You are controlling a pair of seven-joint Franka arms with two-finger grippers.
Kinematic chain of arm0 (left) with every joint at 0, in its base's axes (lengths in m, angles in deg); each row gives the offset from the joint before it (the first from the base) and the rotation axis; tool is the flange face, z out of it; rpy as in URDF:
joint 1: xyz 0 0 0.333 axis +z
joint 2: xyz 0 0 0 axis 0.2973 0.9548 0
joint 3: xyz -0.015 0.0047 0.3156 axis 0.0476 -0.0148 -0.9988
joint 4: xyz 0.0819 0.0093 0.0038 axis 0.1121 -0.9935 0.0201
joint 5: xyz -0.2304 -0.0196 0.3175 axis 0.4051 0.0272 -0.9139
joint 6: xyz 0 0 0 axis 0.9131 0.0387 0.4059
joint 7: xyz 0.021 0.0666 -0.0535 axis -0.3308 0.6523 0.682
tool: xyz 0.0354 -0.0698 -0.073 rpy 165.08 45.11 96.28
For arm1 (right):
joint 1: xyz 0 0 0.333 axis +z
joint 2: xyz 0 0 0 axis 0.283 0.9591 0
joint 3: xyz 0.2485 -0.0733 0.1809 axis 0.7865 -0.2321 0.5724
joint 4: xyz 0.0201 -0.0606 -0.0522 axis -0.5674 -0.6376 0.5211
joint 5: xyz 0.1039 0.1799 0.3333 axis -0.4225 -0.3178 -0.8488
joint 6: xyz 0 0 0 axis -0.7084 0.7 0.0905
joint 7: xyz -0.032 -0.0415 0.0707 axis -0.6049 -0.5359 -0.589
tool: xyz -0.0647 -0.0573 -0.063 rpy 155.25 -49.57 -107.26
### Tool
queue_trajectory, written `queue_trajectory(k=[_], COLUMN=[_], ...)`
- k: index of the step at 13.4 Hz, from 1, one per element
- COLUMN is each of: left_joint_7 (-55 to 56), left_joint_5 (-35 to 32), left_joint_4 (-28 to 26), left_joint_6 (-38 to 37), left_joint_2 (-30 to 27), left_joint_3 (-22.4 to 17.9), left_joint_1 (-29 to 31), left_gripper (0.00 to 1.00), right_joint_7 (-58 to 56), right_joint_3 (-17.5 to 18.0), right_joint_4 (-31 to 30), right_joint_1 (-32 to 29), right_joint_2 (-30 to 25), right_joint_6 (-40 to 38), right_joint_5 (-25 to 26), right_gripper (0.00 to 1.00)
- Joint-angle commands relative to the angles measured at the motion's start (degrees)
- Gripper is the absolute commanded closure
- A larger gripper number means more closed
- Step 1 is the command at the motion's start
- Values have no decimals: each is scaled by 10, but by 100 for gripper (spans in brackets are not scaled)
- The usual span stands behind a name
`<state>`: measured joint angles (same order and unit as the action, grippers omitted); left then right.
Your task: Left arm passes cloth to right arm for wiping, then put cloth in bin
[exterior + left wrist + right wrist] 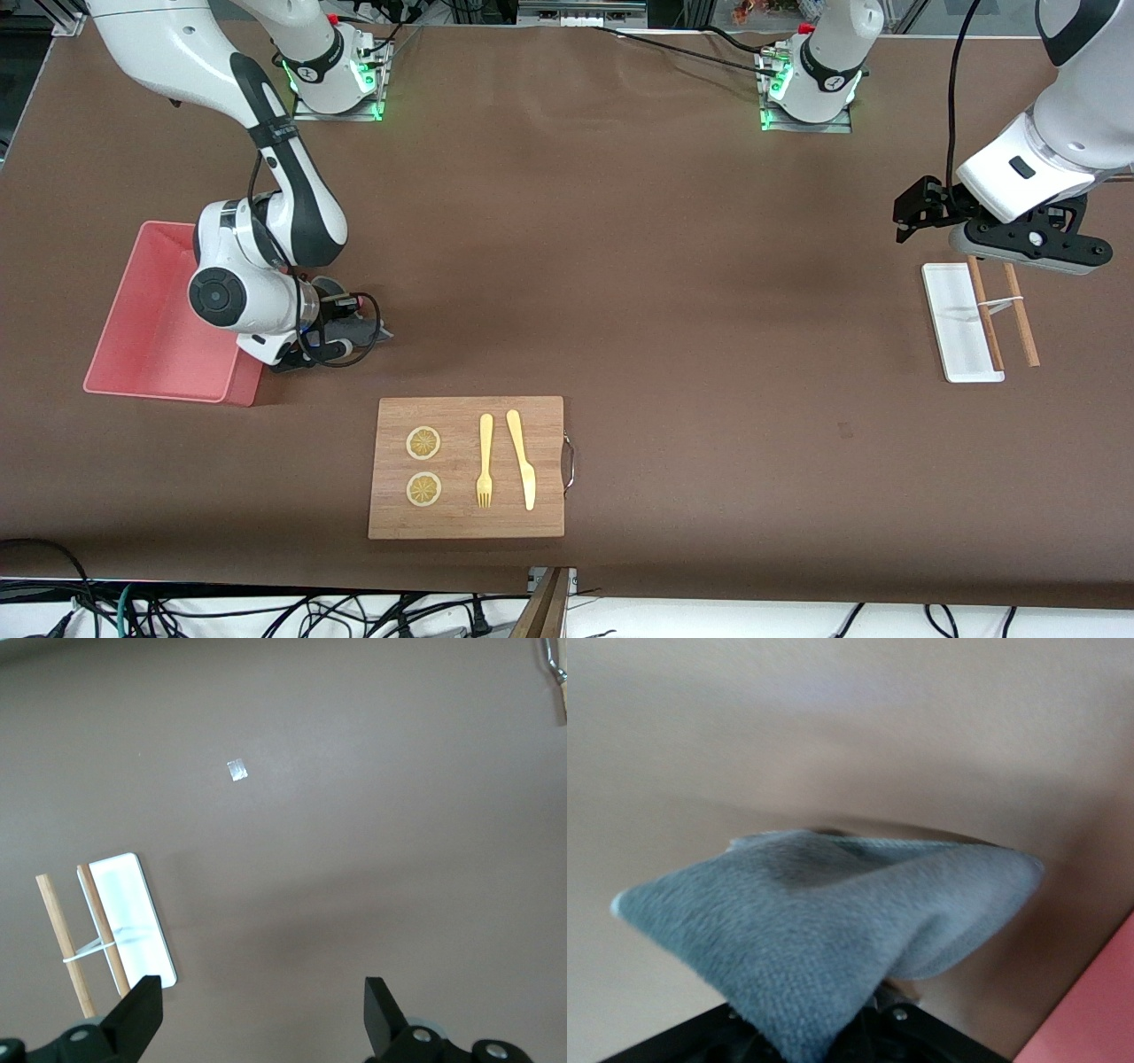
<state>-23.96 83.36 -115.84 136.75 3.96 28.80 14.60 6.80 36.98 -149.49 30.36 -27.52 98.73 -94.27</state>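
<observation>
The right gripper (341,341) is clamped on the cloth (824,930), low on the table just beside the bin (151,328). Wiping well probably means keeping the cloth flat and pressed. The left gripper (261,1010) waits with jaws wide over the white tray (957,323). The right wrist view and the front view both show the cloth's grey pile; the front view shows the wooden board (467,467).

A grey cloth (824,930) hangs bunched in the right hand (341,330), low over the bench beside a salmon-pink bin (146,319).
</observation>
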Motion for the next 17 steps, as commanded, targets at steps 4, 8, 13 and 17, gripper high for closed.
queue_trajectory(k=[4,8,13,17], left_joint_7=[24,22,22,24], left_joint_5=[26,27,28,28], left_joint_4=[-49,-47,-43,-43], left_joint_6=[-6,-7,-7,-7], left_joint_2=[-37,-36,-34,-33], left_joint_3=[-1,-1,-1,-1], left_joint_1=[11,11,11,11], left_gripper=[0,0,0,0], right_joint_7=[143,289,411,422], right_joint_3=[5,5,6,2], right_joint_4=[67,109,165,173], right_joint_1=[83,162,240,247], right_joint_2=[49,79,107,110], right_joint_6=[-4,-4,-4,-8], right_joint_5=[1,0,-74,-82], right_gripper=[100,100,100,100])
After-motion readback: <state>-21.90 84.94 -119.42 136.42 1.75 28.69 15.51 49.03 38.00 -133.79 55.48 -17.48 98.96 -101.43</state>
